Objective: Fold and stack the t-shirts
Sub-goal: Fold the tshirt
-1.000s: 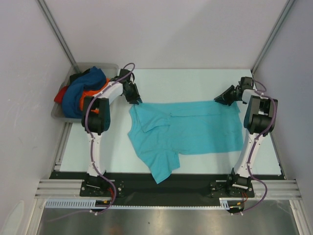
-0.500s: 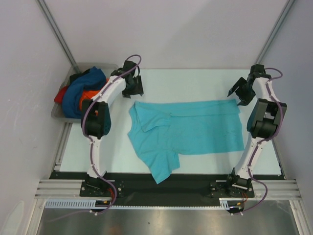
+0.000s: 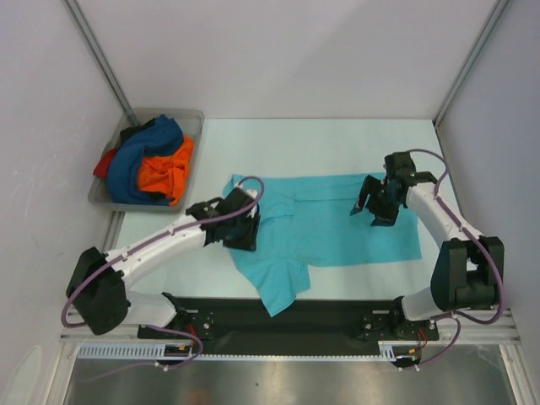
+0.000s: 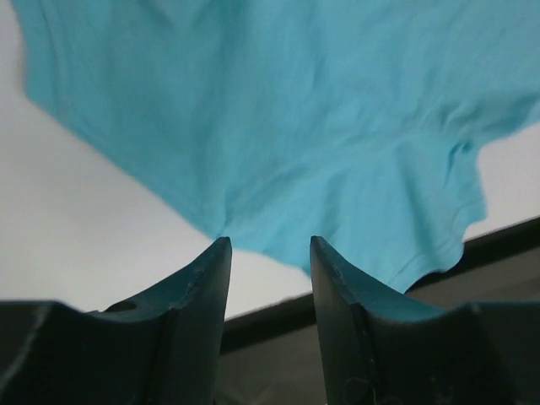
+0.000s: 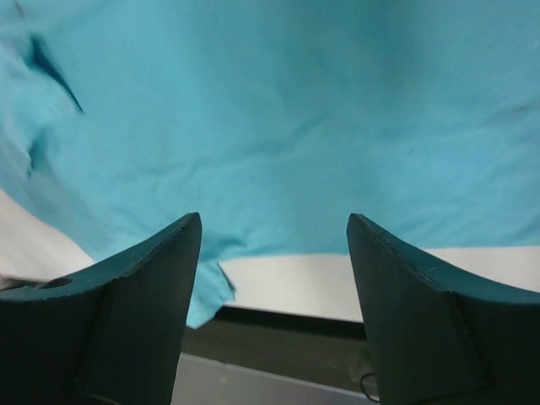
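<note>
A turquoise t-shirt (image 3: 337, 228) lies spread flat on the table, one sleeve hanging toward the near edge. My left gripper (image 3: 243, 236) hovers over the shirt's left part, open, with nothing between its fingers (image 4: 207, 283); the left wrist view shows the cloth (image 4: 278, 126) beyond the tips. My right gripper (image 3: 375, 205) hangs over the shirt's right part, jaws wide and open, empty, and the right wrist view is filled with turquoise cloth (image 5: 278, 118). Dark blue (image 3: 139, 164), orange (image 3: 166, 171) and red (image 3: 103, 163) t-shirts lie heaped at the back left.
A grey tray (image 3: 103, 199) at the back left corner holds the heaped shirts. A black strip (image 3: 337, 305) runs along the table's near edge by the arm bases. White walls and slanted posts close in the sides and back.
Both grippers let go of the shirt's far corners, rose, then swung toward the near side and now hang over the shirt. The right jaws opened wide; the left jaws opened, then narrowed somewhat.
</note>
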Tool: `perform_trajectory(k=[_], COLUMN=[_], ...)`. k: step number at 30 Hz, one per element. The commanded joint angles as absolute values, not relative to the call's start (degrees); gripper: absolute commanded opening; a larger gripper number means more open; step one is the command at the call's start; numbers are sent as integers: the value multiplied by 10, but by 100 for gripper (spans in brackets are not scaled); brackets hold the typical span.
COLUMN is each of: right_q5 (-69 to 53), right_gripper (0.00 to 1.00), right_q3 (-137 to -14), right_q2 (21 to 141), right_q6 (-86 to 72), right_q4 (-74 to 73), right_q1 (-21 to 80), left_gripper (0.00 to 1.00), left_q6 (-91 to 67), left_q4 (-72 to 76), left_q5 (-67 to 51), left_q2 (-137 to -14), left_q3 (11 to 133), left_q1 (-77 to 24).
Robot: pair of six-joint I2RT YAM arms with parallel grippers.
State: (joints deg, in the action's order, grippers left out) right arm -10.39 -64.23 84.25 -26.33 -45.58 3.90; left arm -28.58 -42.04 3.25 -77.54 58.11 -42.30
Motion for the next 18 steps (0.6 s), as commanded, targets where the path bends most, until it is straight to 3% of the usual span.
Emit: perform_trajectory(k=[1,5,14,18], right_q5=[-150,-158,-195,-198], right_gripper=[75,75,74,74], right_q3=[-594,-556,-490,-489], right_q2=[788,742,699,705], right_q6=[-288,-270,-259,-251], right_q4=[-424,-429,-431,-421], right_q1=[46,47,25,22], left_gripper=[48,47,48,45], left_q6=[-345,-394,-471,-560], left_q4=[-424,-377,-327,-303], left_q5=[-10,-70,-217,-202], left_q2=[-711,-653,-659,-622], left_q3=[495,401,357,325], left_q1=[-456,-473,-493,-496])
